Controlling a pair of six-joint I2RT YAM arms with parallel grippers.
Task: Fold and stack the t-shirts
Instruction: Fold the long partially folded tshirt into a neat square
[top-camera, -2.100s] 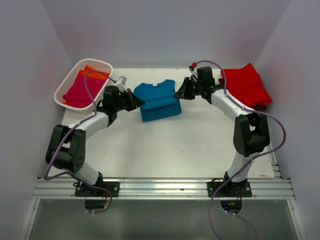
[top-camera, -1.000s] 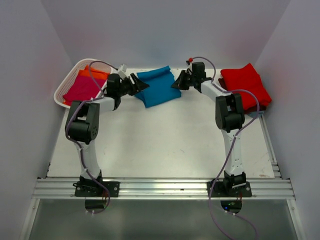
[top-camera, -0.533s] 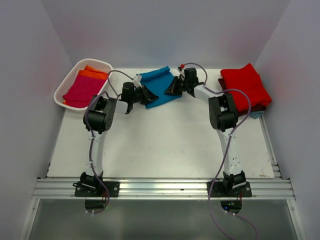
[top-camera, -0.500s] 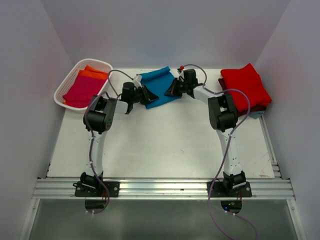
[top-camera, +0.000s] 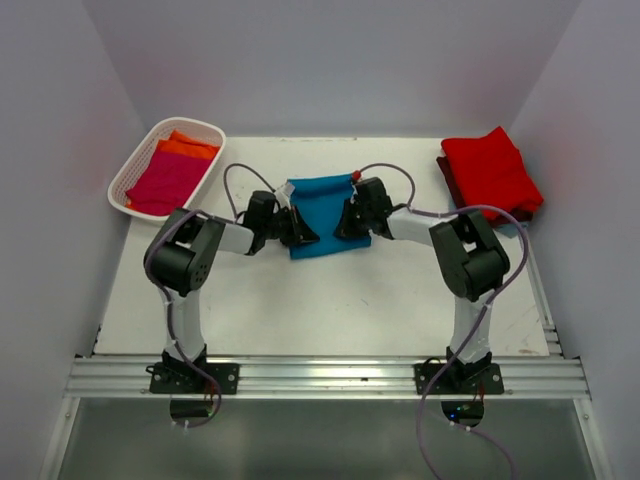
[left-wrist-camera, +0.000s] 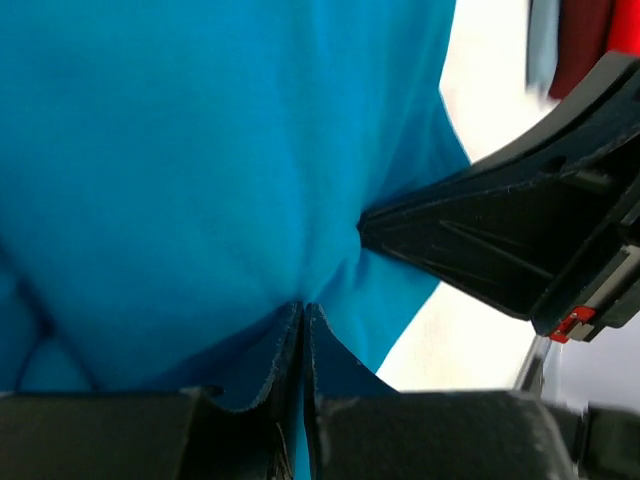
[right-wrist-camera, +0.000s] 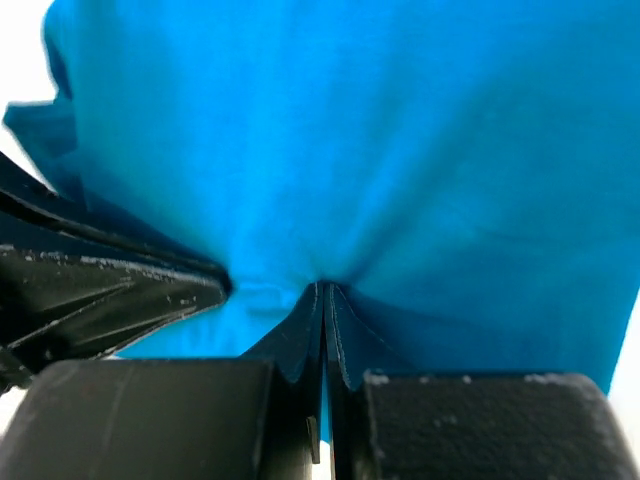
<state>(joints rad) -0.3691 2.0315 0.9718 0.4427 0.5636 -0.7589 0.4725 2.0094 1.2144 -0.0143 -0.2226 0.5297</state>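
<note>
While the folded teal t-shirt (top-camera: 322, 200) lies at the middle of the bench (top-camera: 330, 300), the left claw (left-wrist-camera: 303, 345) is pressed together on a pucker of its cloth at the shirt's left edge. The right claw (right-wrist-camera: 322, 320) pinches the same shirt at its right edge, so the shirt spans the gap between them. The red t-shirt (top-camera: 490, 168) rests at the far right corner, well apart.

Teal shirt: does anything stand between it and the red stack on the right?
Yes, the right arm does. The left gripper and right gripper are both shut on the teal shirt, and the right gripper and forearm lie between it and the red stack.
</note>
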